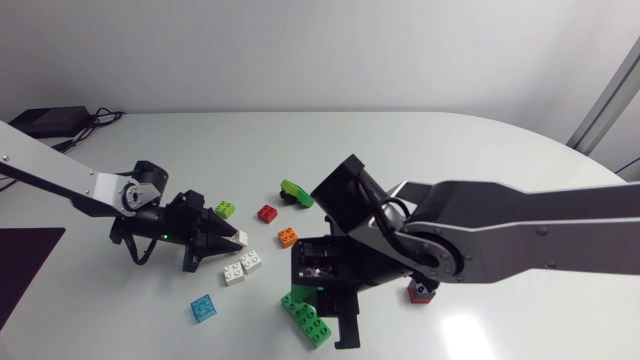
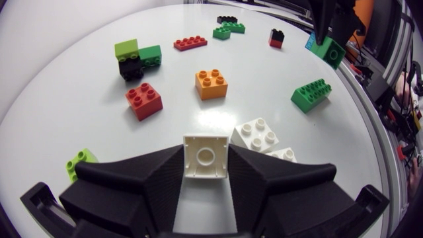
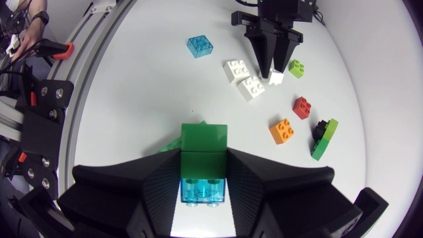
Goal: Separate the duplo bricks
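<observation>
My left gripper [image 2: 205,173] is shut on a small white brick [image 2: 205,157], gripped from both sides low over the table. The head view shows this gripper [image 1: 232,240] left of centre with the white brick [image 1: 241,237] at its tip. My right gripper [image 3: 203,173] is shut on a stack of a green brick [image 3: 204,140] and a clear blue brick [image 3: 203,190]. It hangs near the front middle [image 1: 318,296], over a long green brick [image 1: 310,322]. Two loose white bricks [image 1: 243,267] lie between the grippers.
Orange [image 1: 288,237], red [image 1: 267,213] and lime [image 1: 226,209] bricks and a green-and-black stack [image 1: 296,192] lie behind the grippers. A blue brick [image 1: 204,308] sits front left, a red-and-black one [image 1: 420,291] under my right arm. Further small bricks [image 2: 229,29] lie far off.
</observation>
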### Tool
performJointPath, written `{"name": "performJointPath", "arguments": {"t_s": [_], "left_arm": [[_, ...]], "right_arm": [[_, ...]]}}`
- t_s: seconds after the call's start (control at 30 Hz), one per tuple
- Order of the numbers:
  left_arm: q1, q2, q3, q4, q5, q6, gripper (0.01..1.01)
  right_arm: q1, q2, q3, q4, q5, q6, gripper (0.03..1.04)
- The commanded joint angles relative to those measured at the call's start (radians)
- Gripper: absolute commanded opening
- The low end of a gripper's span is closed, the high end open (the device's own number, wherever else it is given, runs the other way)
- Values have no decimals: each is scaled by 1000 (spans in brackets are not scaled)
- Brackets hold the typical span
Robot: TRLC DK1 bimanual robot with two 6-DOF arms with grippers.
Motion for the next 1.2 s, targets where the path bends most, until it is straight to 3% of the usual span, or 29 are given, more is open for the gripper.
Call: {"name": "performJointPath", "arguments": {"t_s": [0.0,0.37,0.63,1.17], "left_arm": [[-7,14,-34,55,27,-80,262],[3,37,-87,273,89,-250,259],[7,59,-136,343,93,-251,259],[46,13,-178,342,93,-242,259]], "right_arm": [[-4,4,-27,17,-7,22,285],[-4,14,-29,34,-17,26,285],[-4,14,-30,34,-22,28,285],[-3,-1,-38,29,-22,26,285]]}}
